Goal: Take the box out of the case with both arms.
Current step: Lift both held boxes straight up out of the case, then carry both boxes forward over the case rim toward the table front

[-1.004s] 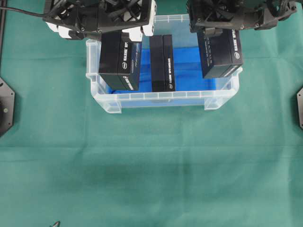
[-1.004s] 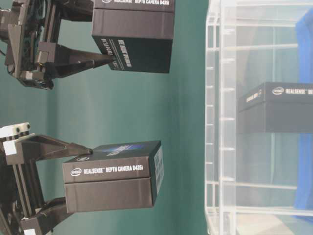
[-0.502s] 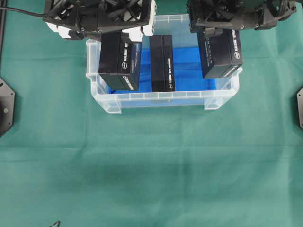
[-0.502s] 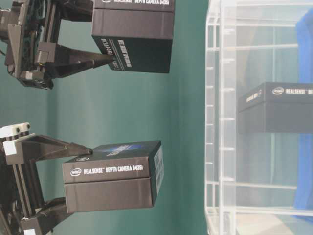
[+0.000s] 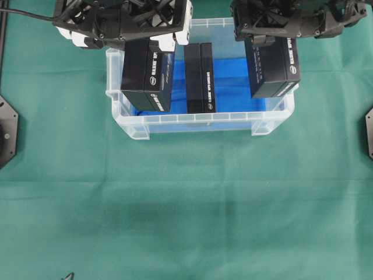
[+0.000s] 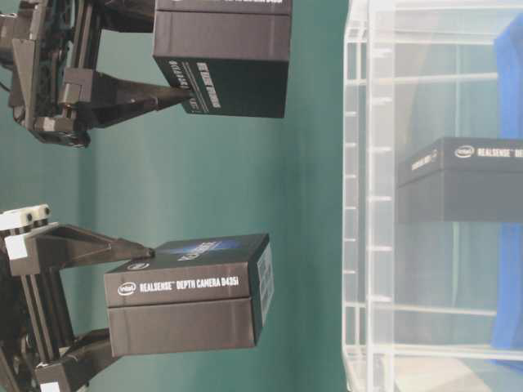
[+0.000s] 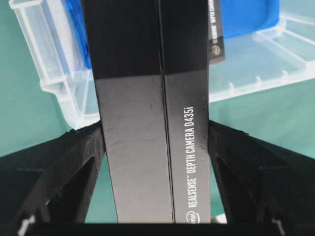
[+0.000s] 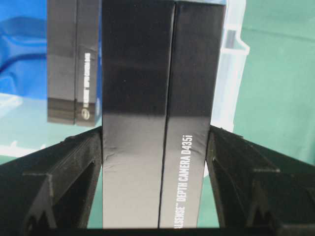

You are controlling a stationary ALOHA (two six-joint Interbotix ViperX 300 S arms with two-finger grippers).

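Black cardboard is clamped in both grippers: the left gripper [image 7: 156,147] has its jaws closed on the sides of the left box [image 5: 147,77], and the right gripper [image 8: 156,147] pinches the right box [image 5: 271,67] the same way, each box held up clear above the case [image 5: 201,121], as the table-level view shows. Inside the translucent case, on its blue sheet [image 5: 236,79], the middle box [image 5: 200,77] stands alone between the two lifted ones, and the case itself rests on the green cloth [image 5: 186,204].
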